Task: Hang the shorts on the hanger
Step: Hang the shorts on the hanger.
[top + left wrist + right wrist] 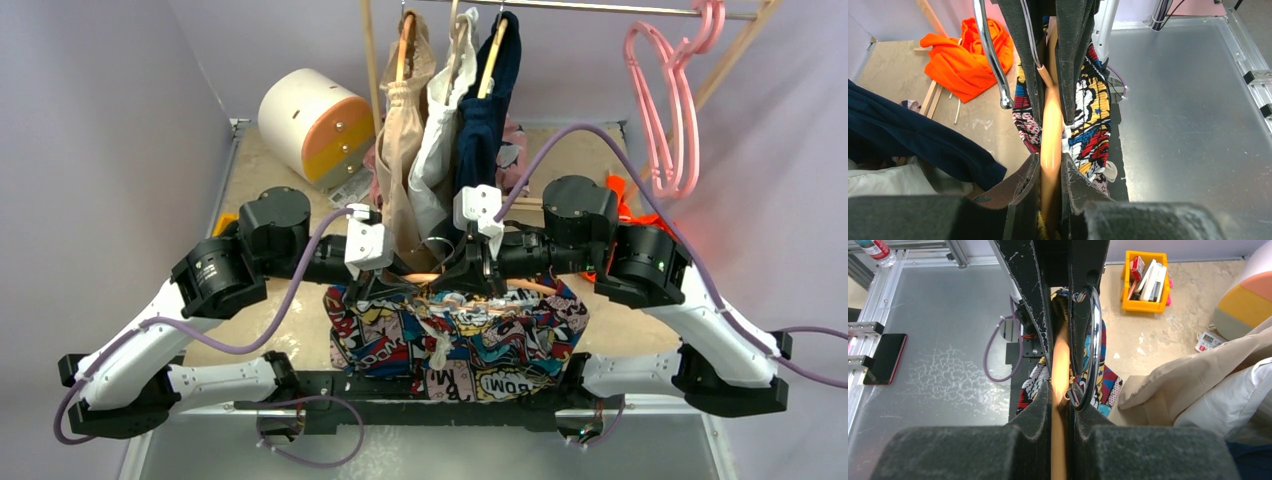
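Observation:
The comic-print shorts hang from the peach-orange hanger over the table's near edge, white drawstring dangling. My left gripper is shut on the hanger's left arm, and the bar runs straight between its jaws, with the shorts beside it. My right gripper is shut on the hanger near its middle; in the right wrist view the bar is clamped at the jaws. The silver hook curves just right of them, over the shorts.
Beige, white and navy garments hang on wooden hangers from the rail directly behind the grippers. Pink hangers hang at the right. A white-and-orange drum stands back left. An orange garment and a yellow bin lie on the table.

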Robot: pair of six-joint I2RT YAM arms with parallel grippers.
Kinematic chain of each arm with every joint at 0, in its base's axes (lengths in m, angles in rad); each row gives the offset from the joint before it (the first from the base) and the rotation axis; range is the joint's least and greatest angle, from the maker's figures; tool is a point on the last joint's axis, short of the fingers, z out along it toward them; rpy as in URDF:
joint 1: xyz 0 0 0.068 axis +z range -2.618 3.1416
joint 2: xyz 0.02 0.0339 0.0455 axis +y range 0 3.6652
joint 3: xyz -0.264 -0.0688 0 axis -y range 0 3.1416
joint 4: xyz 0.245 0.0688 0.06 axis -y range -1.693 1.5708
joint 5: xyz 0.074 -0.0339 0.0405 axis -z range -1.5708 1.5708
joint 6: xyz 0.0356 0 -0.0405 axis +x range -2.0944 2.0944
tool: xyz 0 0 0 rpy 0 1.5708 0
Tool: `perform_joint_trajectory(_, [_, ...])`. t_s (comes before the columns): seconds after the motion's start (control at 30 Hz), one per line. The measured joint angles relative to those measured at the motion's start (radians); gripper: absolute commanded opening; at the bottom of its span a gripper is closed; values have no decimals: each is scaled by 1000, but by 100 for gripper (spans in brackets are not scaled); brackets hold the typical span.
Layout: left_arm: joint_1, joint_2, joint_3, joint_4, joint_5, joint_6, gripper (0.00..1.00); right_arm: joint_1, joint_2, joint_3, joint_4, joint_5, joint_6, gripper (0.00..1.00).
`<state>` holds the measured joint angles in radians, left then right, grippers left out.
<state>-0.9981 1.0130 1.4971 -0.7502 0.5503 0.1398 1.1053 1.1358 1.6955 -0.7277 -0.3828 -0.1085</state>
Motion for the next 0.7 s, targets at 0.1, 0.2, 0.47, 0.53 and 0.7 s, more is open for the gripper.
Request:
perform_joint_trajectory(0.1, [0, -10, -18, 17, -3, -10, 0, 0, -13, -21, 16, -3, 14, 33])
perform_joint_trajectory(0.2, [1, -25, -40, 34, -12, -27, 0, 0, -49, -62, 52, -7, 36, 40])
perform_joint_trajectory(0.47, [1, -64, -89, 69, -10, -55, 0, 0, -127, -167, 145, -13, 101, 33])
perform_joint_trajectory(0.53, [1, -65, -89, 73, -6, -61, 0, 0, -127, -179, 161, -13, 114, 34])
perform_joint_trajectory(0.7, [1, -65, -89, 79, -3, -72, 0, 0, -122, -182, 183, -13, 140, 31])
